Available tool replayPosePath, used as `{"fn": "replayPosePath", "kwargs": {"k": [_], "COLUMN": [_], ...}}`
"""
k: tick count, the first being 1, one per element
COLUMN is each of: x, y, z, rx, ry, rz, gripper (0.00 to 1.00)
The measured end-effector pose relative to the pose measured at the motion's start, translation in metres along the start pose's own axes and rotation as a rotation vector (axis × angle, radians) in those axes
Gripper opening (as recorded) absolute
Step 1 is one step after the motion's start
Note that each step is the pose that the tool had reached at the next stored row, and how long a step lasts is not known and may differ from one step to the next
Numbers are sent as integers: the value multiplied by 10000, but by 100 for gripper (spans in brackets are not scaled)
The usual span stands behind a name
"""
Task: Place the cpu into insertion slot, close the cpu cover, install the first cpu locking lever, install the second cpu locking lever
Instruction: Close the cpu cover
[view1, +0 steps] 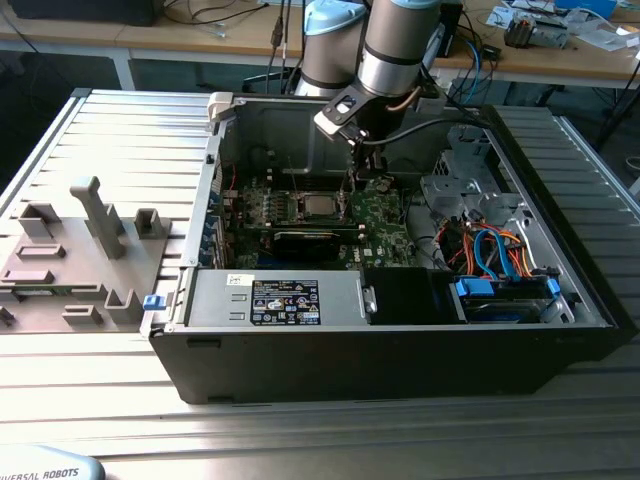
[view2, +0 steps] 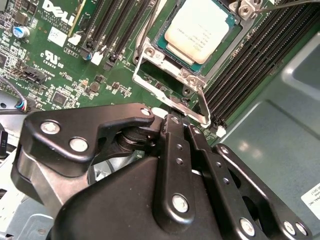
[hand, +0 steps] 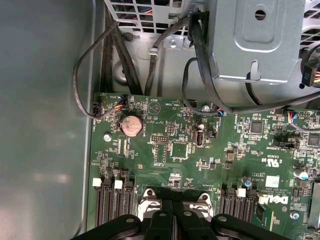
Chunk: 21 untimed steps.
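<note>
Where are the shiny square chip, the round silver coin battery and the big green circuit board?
Silvery-grey square metal cpu (view2: 200, 27): second wrist view, middle of its metal top.
Round silver coin battery (hand: 131, 125): first wrist view, centre of its face.
Green circuit board (hand: 135, 167): first wrist view, bare green patch.

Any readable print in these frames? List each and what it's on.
Green circuit board: white logo and component codes in both wrist views; not quoted, codes too small.
cpu: faint engraved lines, too faint to read.
Power supply label: dense print, too small.
Pale blue part, exterior view's left: dark lettering, cut off.
</note>
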<state>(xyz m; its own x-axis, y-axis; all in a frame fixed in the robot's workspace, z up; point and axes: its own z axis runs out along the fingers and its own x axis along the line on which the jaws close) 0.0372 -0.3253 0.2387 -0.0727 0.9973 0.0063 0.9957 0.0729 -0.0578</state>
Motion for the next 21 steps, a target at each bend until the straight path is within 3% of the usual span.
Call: {"fn": "replayPosePath", "kwargs": {"k": [21], "x": [6], "y": [-82], "z": [9], "rx": [0], "ry": [0], "rz": [0], "gripper": [11]}}
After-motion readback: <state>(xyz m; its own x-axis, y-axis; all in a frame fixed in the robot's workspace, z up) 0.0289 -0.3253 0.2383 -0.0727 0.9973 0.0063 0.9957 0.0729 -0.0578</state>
